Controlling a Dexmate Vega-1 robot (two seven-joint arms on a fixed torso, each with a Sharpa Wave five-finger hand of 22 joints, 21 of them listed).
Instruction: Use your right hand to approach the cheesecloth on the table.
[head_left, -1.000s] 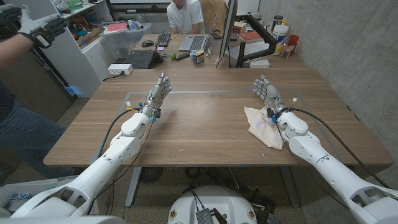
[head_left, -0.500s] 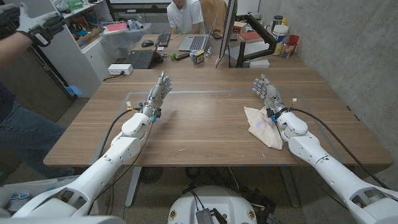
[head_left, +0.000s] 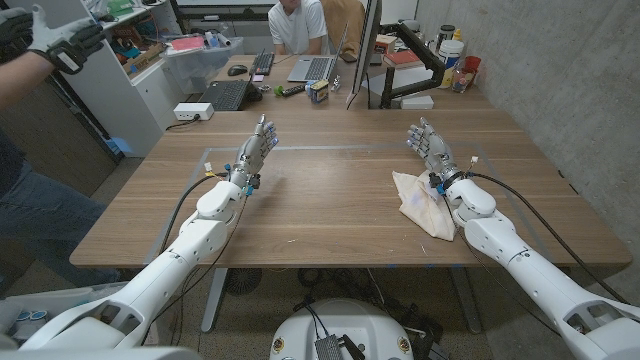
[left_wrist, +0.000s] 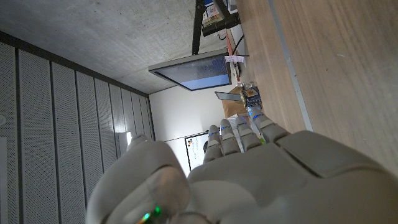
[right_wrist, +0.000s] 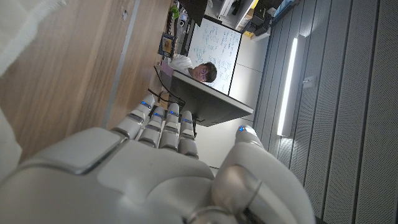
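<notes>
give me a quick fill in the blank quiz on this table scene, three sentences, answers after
1. The crumpled cream cheesecloth lies on the brown wooden table beside the robot's ____ arm.
2. The right robot hand holds ____, fingers apart.
3. The left robot hand is ____, holding nothing.

Missing words: right; nothing; open
</notes>
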